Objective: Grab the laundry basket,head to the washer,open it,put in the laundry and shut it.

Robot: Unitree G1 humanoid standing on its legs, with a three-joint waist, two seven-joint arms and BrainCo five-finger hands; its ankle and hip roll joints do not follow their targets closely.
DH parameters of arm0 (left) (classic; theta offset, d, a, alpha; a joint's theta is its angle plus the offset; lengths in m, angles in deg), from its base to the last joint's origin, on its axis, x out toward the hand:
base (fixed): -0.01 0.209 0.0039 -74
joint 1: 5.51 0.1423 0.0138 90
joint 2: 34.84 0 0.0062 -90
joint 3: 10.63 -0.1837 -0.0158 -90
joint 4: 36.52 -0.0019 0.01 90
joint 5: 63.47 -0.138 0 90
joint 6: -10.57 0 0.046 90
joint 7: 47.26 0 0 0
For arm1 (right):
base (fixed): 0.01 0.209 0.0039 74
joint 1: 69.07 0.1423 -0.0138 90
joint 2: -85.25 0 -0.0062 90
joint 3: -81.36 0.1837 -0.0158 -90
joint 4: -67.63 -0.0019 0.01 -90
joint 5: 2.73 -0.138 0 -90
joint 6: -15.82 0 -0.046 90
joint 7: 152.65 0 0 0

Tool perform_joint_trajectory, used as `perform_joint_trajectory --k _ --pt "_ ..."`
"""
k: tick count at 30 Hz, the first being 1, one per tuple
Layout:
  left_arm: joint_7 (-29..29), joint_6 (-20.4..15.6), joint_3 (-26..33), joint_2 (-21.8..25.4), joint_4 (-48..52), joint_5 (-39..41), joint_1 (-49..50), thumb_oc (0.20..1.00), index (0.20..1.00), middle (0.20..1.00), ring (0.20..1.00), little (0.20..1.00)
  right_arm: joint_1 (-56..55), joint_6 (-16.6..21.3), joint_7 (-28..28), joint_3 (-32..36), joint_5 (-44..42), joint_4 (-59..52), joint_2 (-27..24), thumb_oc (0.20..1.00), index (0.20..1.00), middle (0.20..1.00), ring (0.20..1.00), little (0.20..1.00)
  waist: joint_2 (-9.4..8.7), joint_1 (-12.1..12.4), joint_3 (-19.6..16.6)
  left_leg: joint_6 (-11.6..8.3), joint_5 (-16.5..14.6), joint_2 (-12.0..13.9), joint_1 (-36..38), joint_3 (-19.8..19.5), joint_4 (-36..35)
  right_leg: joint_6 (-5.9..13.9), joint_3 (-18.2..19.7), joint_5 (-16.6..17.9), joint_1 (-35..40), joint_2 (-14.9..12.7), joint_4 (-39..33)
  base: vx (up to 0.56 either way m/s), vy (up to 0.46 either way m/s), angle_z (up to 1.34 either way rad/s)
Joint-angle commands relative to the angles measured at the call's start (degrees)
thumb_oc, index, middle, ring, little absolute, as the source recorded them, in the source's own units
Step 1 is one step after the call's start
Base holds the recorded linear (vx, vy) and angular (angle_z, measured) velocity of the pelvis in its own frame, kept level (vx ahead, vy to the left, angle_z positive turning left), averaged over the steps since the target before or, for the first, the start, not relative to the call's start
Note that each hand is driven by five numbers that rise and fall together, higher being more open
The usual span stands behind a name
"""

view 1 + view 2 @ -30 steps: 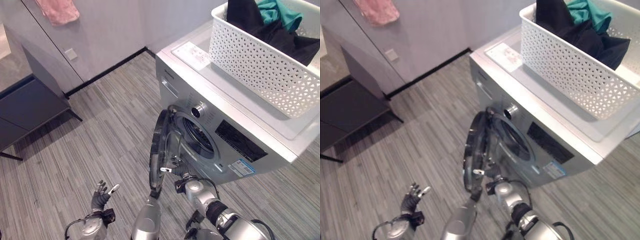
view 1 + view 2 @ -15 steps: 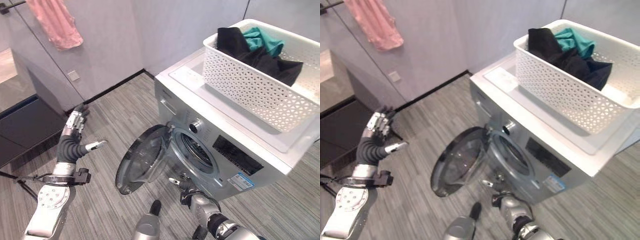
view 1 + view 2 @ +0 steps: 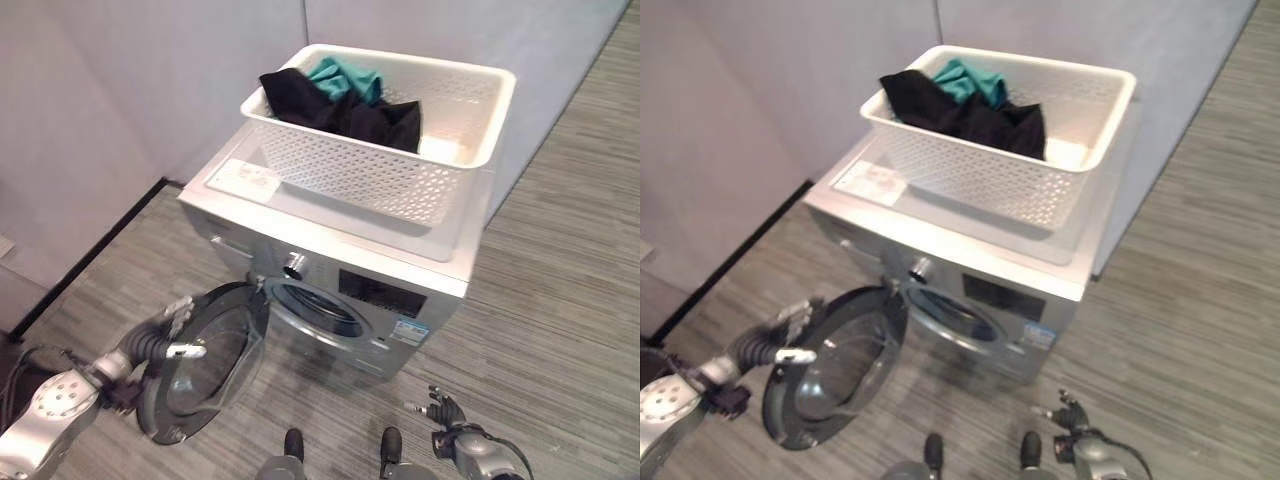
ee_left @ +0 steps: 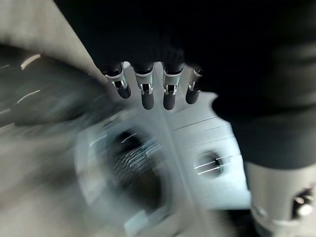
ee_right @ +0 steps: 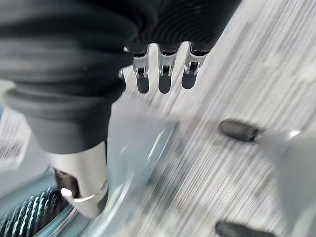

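Note:
A white lattice laundry basket [image 3: 400, 180] stands on top of the silver washer [image 3: 330, 228], with black and teal clothes [image 3: 340, 105] piled in its far end. The round door [image 3: 205, 372] hangs wide open to the washer's left, and the dark drum opening [image 3: 315, 312] is uncovered. My left hand [image 3: 165, 335] is at the door's outer rim with relaxed fingers [image 4: 147, 94] and holds nothing. My right hand [image 3: 445, 412] hangs low over the floor to the right of the washer front, its fingers [image 5: 164, 79] straight and empty.
Grey walls close in behind and to the left of the washer, with a dark skirting [image 3: 90, 255] along the left wall. Striped wood floor [image 3: 560, 260] stretches out to the right and in front. A white printed sheet [image 3: 243, 180] lies on the washer top.
The camera has swung round to face the washer. The door has opened wider. My left hand has risen to the door's rim, and my right hand has left the door and moved right.

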Motion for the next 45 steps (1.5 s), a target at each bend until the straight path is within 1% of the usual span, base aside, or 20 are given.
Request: perform_joint_trajectory --k 1,4,5,7,8,9,10,11,15,17,18,21,22,24,30,36,39,40,43,45 --pt "-2.0 -1.4 -2.3 0.0 -2.0 -8.0 -0.5 1.000 1.000 1.000 1.000 1.000 1.1 1.2 1.4 2.6 -0.7 3.2 1.5 1.000 1.000 1.000 1.000 1.000 -1.73 0.4 -0.3 2.15 -2.9 1.7 -1.2 -1.6 0.9 6.91 -0.4 -5.2 0.6 -8.1 0.5 0.11 0.110 -0.37" --pt "-1.3 -1.8 -3.7 -2.0 -6.8 -14.1 -1.0 1.000 1.000 1.000 1.000 1.000 -0.1 1.1 1.6 3.6 -1.3 3.4 1.4 1.000 1.000 1.000 1.000 1.000 -2.41 -0.5 -0.8 2.58 -3.6 1.5 -0.5 -0.5 0.7 7.19 0.5 -5.1 0.1 -8.3 0.5 0.07 0.087 -0.18" --pt "1.0 -1.8 -4.2 -6.2 -14.5 -21.3 -2.4 1.000 1.000 1.000 1.000 1.000 -0.8 0.8 1.6 4.4 -2.0 3.3 1.5 1.000 1.000 1.000 1.000 1.000 -3.24 -1.1 -1.2 2.77 -3.8 1.3 -0.1 0.1 0.6 7.25 1.0 -4.9 -0.1 -8.5 0.5 0.08 0.098 -0.14" --pt "4.5 -2.1 -4.1 -13.0 -23.9 -29.7 -5.2 1.000 1.000 1.000 1.000 1.000 -1.3 0.4 1.4 5.1 -2.2 3.1 2.0 1.000 1.000 1.000 1.000 1.000 -4.01 -1.6 -1.6 2.99 -4.1 1.1 -0.2 0.1 0.6 7.34 1.1 -4.9 -0.4 -8.8 0.5 0.05 0.082 -0.21" --pt "4.6 -2.3 -4.3 -13.3 -24.2 -29.8 -5.5 1.000 1.000 1.000 1.000 1.000 -1.2 0.4 1.4 5.1 -2.2 3.1 1.8 1.000 1.000 1.000 1.000 1.000 -3.90 -1.7 -1.6 3.00 -4.1 1.1 -0.3 0.1 0.6 7.35 1.1 -4.9 -0.5 -8.8 0.5 0.04 0.053 -0.15" --pt "9.9 -1.5 -1.2 -19.7 -34.5 -38.0 -8.8 1.000 1.000 1.000 1.000 1.000 -1.9 0.0 1.6 5.7 -2.6 2.2 2.5 1.000 1.000 1.000 1.000 1.000 -4.94 -1.8 -1.8 3.19 -4.3 0.8 -0.6 -0.3 0.6 7.21 1.0 -4.7 -0.8 -9.0 0.5 0.02 0.026 -0.05" --pt "9.9 -1.7 -1.3 -19.9 -34.7 -38.1 -9.0 1.000 1.000 1.000 1.000 1.000 -1.8 0.0 1.6 5.7 -2.6 2.2 2.4 1.000 1.000 1.000 1.000 1.000 -4.87 -1.9 -1.8 3.19 -4.3 0.8 -0.7 -0.3 0.6 7.22 1.0 -4.7 -0.8 -9.0 0.5 0.00 0.036 -0.01" --pt "16.7 -0.4 3.9 -24.7 -44.5 -44.2 -14.2 1.000 1.000 1.000 1.000 1.000 -2.2 -0.3 1.5 5.8 -3.0 0.6 3.4 1.000 1.000 1.000 1.000 1.000 -6.17 -1.8 -2.0 3.18 -4.1 0.3 -1.7 -1.0 0.6 7.00 0.7 -4.2 -1.6 -9.2 0.5 0.00 0.000 0.00" --pt "24.5 0.8 9.8 -25.9 -48.6 -47.4 -19.1 1.000 1.000 1.000 1.000 1.000 -3.2 -0.2 0.9 4.6 -1.8 -4.8 4.2 1.000 1.000 1.000 1.000 1.000 -7.58 -1.5 -1.3 3.35 -4.1 -0.2 -3.3 -2.2 0.6 6.97 -0.1 -3.9 -2.6 -9.5 0.5 -0.04 0.009 0.12" --pt "29.3 1.5 12.7 -24.6 -49.6 -46.8 -23.2 1.000 1.000 1.000 1.000 1.000 -3.6 0.1 0.4 3.3 -1.7 -8.4 5.0 1.000 1.000 1.000 1.000 1.000 -8.76 -1.3 -0.5 3.32 -3.8 -0.4 -4.7 -2.7 0.6 6.95 -0.2 -3.6 -3.7 -9.6 0.5 -0.13 -0.025 0.21" --pt "34.4 1.9 14.8 -22.6 -50.3 -46.0 -27.8 1.000 1.000 1.000 1.000 1.000 -3.3 0.7 -0.5 1.6 -2.2 -10.9 5.7 1.000 1.000 1.000 1.000 1.000 -10.14 -0.9 0.9 3.31 -3.2 -0.6 -6.5 -3.4 0.6 6.85 -0.3 -3.2 -5.0 -9.7 0.5 -0.17 -0.034 0.08" --pt "38.4 2.3 16.1 -20.6 -50.3 -45.3 -31.5 1.000 1.000 1.000 1.000 1.000 -2.7 1.3 -1.2 0.4 -3.2 -12.6 5.7 1.000 1.000 1.000 1.000 1.000 -11.15 -0.7 2.5 3.24 -2.7 -0.6 -8.2 -4.1 0.6 6.86 -0.7 -2.7 -6.1 -9.7 0.5 -0.14 -0.029 0.12" --pt "42.2 3.0 15.8 -18.1 -50.1 -45.7 -35.6 1.000 1.000 1.000 1.000 1.000 -1.9 2.1 -2.1 -0.9 -4.2 -14.3 5.7 1.000 1.000 1.000 1.000 1.000 -12.07 -0.5 3.7 3.13 -2.0 -0.8 -10.2 -4.7 0.6 6.92 -0.9 -2.1 -7.4 -9.9 0.5 -0.13 -0.017 0.14" --pt "45.5 3.4 15.2 -15.6 -49.4 -46.8 -38.6 1.000 1.000 1.000 1.000 1.000 -1.6 2.9 -2.8 -2.0 -4.8 -15.3 5.6 1.000 1.000 1.000 1.000 1.000 -12.86 -0.3 4.8 3.06 -1.5 -1.0 -11.6 -5.1 0.6 7.03 -1.2 -1.6 -8.4 -10.1 0.5 -0.11 -0.016 0.07" --pt "50.8 4.0 14.4 -13.0 -40.5 -48.2 -40.7 1.000 1.000 1.000 1.000 1.000 -1.2 3.6 -4.7 -1.5 -6.2 -13.9 5.8 1.000 1.000 1.000 1.000 1.000 -13.17 0.4 6.5 3.34 -1.0 -1.9 -13.7 -6.4 0.6 7.53 -2.6 -0.9 -9.3 -11.2 0.5 -0.04 0.009 0.12" --pt "51.3 3.3 15.7 -14.5 -36.8 -46.6 -38.4 1.000 1.000 1.000 1.000 1.000 -1.8 3.3 -5.2 0.5 -7.3 -13.1 5.9 1.000 1.000 1.000 1.000 1.000 -12.99 0.3 6.3 3.59 -1.3 -2.6 -14.1 -6.7 0.6 7.77 -3.2 -0.5 -9.3 -12.0 0.5 0.00 0.029 0.08" --pt "50.6 1.6 17.7 -17.4 -31.1 -44.7 -33.6 1.000 1.000 1.000 1.000 1.000 -3.1 3.1 -5.5 3.2 -8.2 -12.7 5.8 1.000 1.000 1.000 1.000 1.000 -13.09 0.3 5.8 3.92 -1.9 -3.0 -13.3 -6.6 0.7 7.90 -3.0 -0.5 -8.7 -12.2 0.5 0.03 0.038 -0.05" --pt "49.5 0.3 19.2 -20.0 -25.0 -43.0 -29.1 1.000 1.000 1.000 1.000 1.000 -4.3 2.8 -5.9 6.3 -8.9 -11.9 5.6 1.000 1.000 1.000 1.000 1.000 -13.16 0.5 5.4 4.21 -2.6 -3.2 -12.5 -6.4 0.9 8.00 -2.9 -0.5 -8.1 -12.3 0.5 0.03 0.032 -0.07" --pt "47.6 -0.7 21.4 -23.3 -17.6 -41.3 -23.0 1.000 1.000 1.000 1.000 1.000 -5.5 1.9 -6.7 11.2 -9.2 -10.6 4.9 1.000 1.000 1.000 1.000 1.000 -13.26 0.6 4.6 4.62 -3.5 -3.3 -11.5 -6.4 1.4 8.15 -2.9 -0.4 -7.2 -12.5 0.5 0.08 0.036 -0.13" --pt "43.0 -2.4 22.7 -28.3 -9.0 -38.0 -16.9 1.000 1.000 1.000 1.000 1.000 -5.1 1.1 -7.9 17.6 -10.4 -10.0 3.5 1.000 1.000 1.000 1.000 1.000 -13.28 0.7 3.8 5.60 -5.9 -3.5 -10.4 -6.2 4.2 8.43 -2.4 -0.1 -5.8 -12.8 0.5 0.09 0.058 -0.04"
